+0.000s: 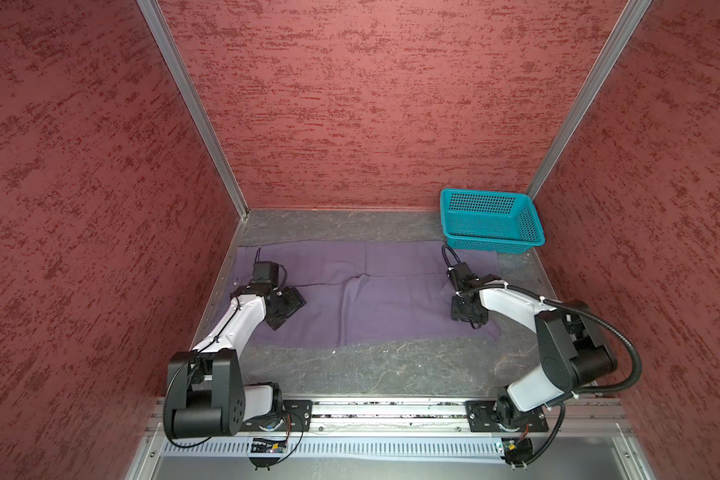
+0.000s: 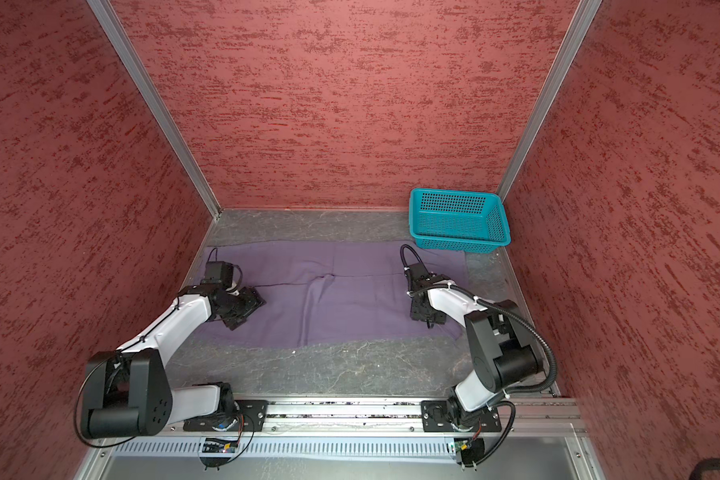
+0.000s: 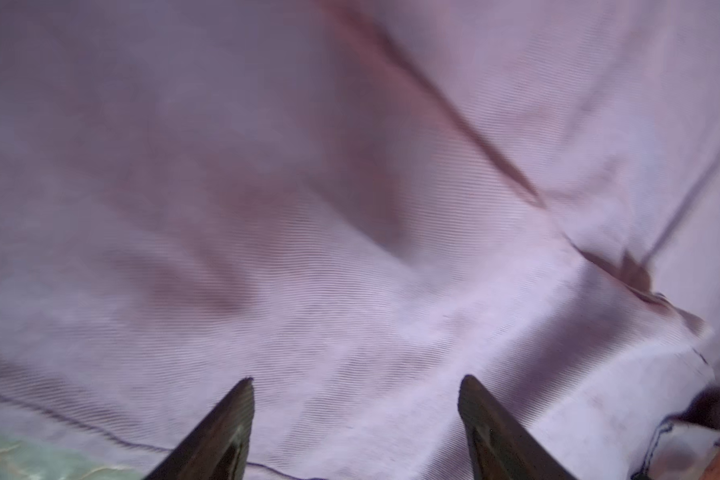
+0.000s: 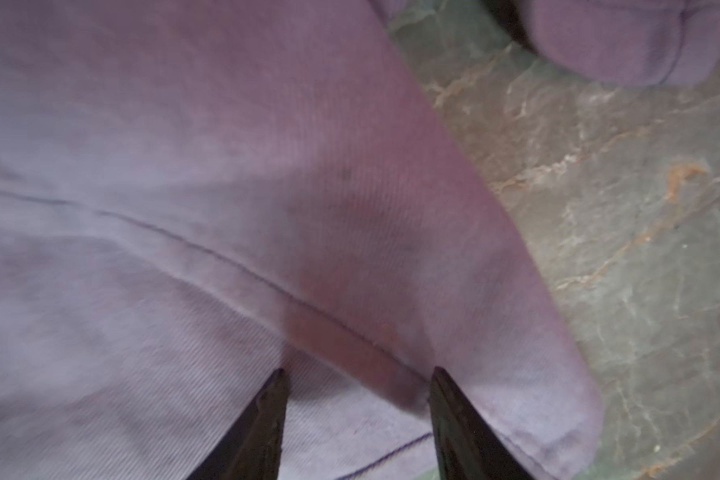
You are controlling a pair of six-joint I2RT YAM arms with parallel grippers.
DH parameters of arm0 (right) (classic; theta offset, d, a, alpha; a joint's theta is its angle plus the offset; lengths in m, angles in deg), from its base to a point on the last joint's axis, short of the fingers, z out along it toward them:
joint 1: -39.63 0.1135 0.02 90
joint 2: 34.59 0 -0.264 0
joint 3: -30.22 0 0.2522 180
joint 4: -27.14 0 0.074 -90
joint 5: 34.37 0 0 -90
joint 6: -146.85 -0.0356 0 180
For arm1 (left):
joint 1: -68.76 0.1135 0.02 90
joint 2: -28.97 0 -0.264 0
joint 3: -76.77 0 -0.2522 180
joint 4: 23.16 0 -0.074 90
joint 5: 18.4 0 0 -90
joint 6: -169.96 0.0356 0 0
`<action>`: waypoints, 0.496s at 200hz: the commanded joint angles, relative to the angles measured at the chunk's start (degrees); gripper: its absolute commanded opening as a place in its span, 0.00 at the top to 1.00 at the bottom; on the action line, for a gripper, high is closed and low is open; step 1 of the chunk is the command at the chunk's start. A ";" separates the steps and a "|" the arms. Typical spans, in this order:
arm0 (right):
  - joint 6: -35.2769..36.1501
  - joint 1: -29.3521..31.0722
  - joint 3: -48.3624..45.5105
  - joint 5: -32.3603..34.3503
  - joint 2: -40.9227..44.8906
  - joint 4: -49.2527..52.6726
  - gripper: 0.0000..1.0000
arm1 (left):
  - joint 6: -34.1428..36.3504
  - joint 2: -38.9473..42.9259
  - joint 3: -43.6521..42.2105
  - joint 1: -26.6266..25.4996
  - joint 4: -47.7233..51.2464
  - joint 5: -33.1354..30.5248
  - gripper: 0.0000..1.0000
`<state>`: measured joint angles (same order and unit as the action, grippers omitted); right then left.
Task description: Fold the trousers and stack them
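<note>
Broadly, the dark marbled counter (image 1: 391, 370) carried everything, and the trousers (image 1: 383, 299) took up much of it. They lay flat and lengthways, from the left wall almost to the right one, which left a strip along the near edge of the counter bare. That spread seemed deliberate: one end of the cloth lay within reach of each arm. A low ridge crossed the cloth near its middle, so the trousers looked flattened but not yet folded short. The left arm (image 1: 242, 316) reached over the left end and the right arm (image 1: 512, 303) over the right end, both low above the cloth. The teal basket (image 1: 491, 243) sat in the far right corner, out of the arms' way. Its near wall stood at the trousers' far edge, though whether it touched could not be told. The left jaws stood well apart above plain cloth, with nothing between them. The right jaws also stood apart, somewhat narrower, and held nothing. They were poised over a stitched seam (image 4: 208, 249) close to a rounded edge of the cloth, with bare counter just beyond. With both pairs parted over opposite ends, the arms looked ready to pinch the ends and bring one over the other. No stack had been made.
</note>
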<state>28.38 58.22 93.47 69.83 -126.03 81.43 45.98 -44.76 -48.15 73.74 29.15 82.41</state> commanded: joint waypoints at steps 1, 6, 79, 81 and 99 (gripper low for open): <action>-1.05 0.09 0.25 5.61 -2.59 0.13 0.47 | 1.41 1.31 -1.48 2.75 -1.09 -0.93 0.21; -1.27 0.04 0.49 6.63 -2.83 0.31 0.48 | 1.66 1.25 -1.74 3.37 -1.17 -1.15 0.21; 0.16 -3.59 4.01 7.66 0.32 3.81 1.00 | 1.57 -4.53 -5.34 5.90 -6.49 -1.74 0.28; 0.17 -3.72 4.20 7.57 0.54 4.08 1.00 | 1.51 -4.50 -5.47 5.96 -6.54 -1.84 0.29; 0.00 -4.51 5.86 6.16 3.21 6.97 1.00 | 0.94 -4.99 -6.21 7.18 -7.60 -1.92 0.36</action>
<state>28.20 54.77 96.01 75.80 -127.10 83.75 47.36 -48.28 -52.08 79.40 24.14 81.65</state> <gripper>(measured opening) 0.045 0.680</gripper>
